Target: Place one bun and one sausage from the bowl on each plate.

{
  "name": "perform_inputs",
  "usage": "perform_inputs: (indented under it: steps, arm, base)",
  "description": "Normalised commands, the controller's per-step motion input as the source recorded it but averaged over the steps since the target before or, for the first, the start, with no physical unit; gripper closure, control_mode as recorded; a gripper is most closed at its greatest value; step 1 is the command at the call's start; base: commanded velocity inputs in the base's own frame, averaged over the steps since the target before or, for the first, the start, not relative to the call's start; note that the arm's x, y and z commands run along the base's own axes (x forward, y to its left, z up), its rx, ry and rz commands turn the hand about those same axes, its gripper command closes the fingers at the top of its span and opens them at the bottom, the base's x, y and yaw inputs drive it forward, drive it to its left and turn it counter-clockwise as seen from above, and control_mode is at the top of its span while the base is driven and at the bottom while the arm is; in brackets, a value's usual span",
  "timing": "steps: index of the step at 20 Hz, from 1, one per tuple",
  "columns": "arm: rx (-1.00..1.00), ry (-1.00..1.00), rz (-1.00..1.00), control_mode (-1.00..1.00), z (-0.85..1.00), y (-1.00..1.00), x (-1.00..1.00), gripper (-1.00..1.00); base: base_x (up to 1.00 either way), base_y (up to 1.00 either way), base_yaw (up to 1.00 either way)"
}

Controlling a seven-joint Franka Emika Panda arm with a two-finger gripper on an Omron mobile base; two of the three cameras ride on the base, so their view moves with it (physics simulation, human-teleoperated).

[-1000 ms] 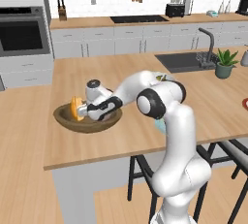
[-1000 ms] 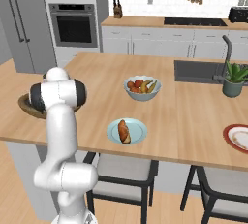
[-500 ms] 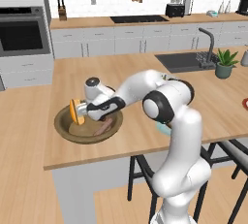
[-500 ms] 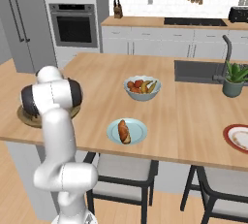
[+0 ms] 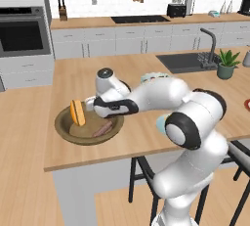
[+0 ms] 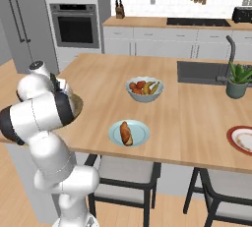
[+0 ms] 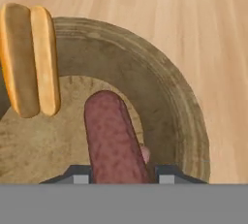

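Hand (image 7: 119, 177) above the bowl; wooden counter (image 5: 146, 76).

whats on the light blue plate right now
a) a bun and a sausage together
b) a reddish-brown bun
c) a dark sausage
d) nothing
b: in the right base view the light blue plate carries a single glossy reddish-brown bun, while the yellow-orange bun and a sausage sit in the wooden bowl.
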Motion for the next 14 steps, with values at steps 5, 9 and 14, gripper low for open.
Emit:
perform_inputs:
  steps: [5,9,14]
  arm:
    - [0.00,0.02,-0.01,-1.00,0.29,-1.00,-0.39,1.00]
    - [0.00,0.00,0.00,-1.00,0.03,-1.00,-0.39,1.00]
    - [0.00,0.00,0.00,-1.00,0.01,-1.00,-0.45,1.00]
  base:
    - [0.00,0.00,0.00]
    - [0.00,0.00,0.00]
    - [0.00,0.00,0.00]
